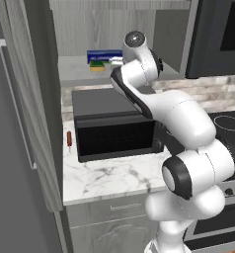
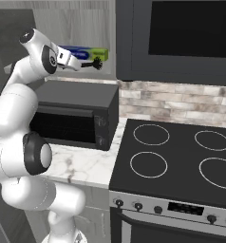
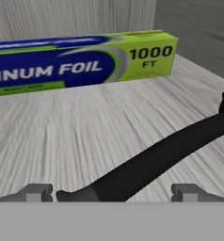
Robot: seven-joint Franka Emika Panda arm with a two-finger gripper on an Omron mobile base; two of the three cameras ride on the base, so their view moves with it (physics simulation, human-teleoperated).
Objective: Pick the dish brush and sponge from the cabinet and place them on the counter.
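Black and thin, the dish brush [image 3: 165, 150] lies on the cabinet [image 1: 75, 69] shelf between my hand's [image 3: 111, 193] spread fingers, so I fear that closing near its tail could let it pivot or slip out.

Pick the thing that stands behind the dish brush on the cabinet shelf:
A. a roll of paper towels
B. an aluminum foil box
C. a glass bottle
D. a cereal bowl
B. In the hand view the blue-and-green foil box stands along the back of the shelf, beyond the black dish brush.
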